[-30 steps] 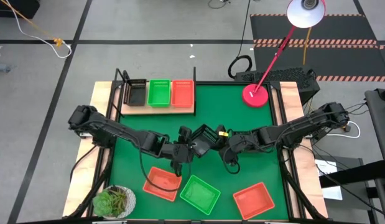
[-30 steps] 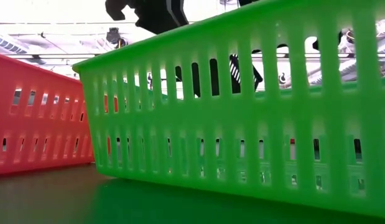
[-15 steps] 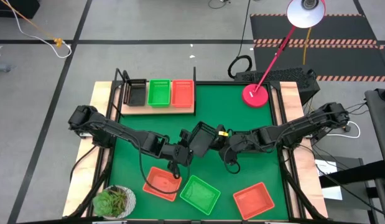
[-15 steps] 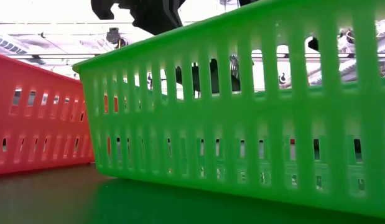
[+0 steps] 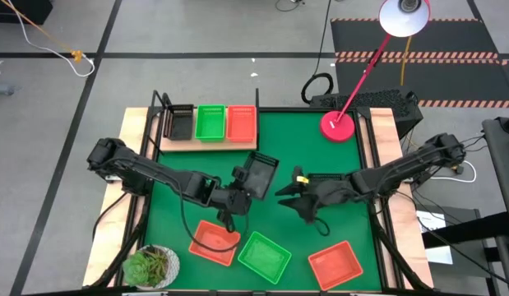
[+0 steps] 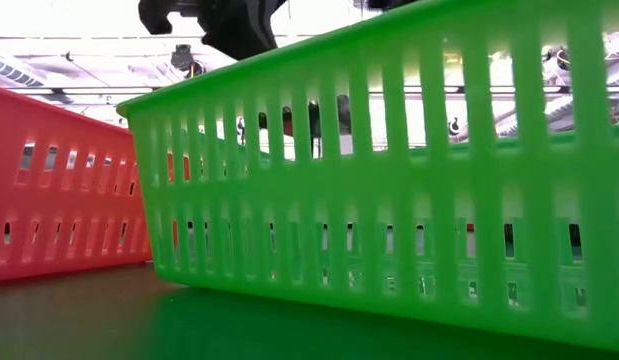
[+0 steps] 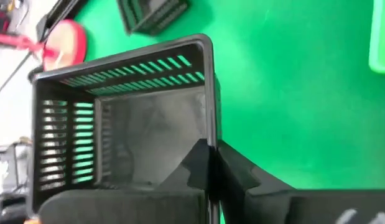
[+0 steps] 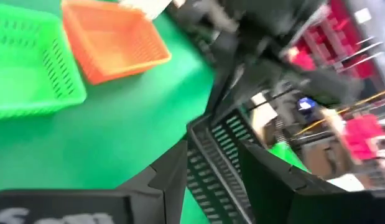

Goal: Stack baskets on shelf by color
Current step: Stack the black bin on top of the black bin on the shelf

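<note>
Right now my left claw [image 5: 244, 187] holds a black basket [image 5: 259, 175] above the middle of the green mat [image 5: 320, 160], fingers pinched on one wall; the left wrist view shows that wall clamped between my two dark fingers [image 7: 201, 165]. The basket is tipped up on its side, its open face turned partly toward the camera overhead, and its long axis runs slantwise, from near my claw toward the far right of the bench.

My right claw [image 5: 289, 191] sits just beside the basket on the mat side, apart from it, fingers spread and holding nothing.

On the shelf three baskets stand abreast: a black one [image 5: 180, 122], a green one [image 5: 210, 122] and a red-orange one [image 5: 241, 122], long axes pointing away from me.

Near my edge of the mat lie three more, flat and open side up: a red-orange basket [image 5: 214, 242] tilted slantwise, a green basket [image 5: 265, 256] beside it, and another red-orange basket [image 5: 335, 265] farther right. In the low view the green one [image 6: 389, 180] fills most of the frame.

A red lamp base [image 5: 339, 126] stands at the far right corner.
</note>
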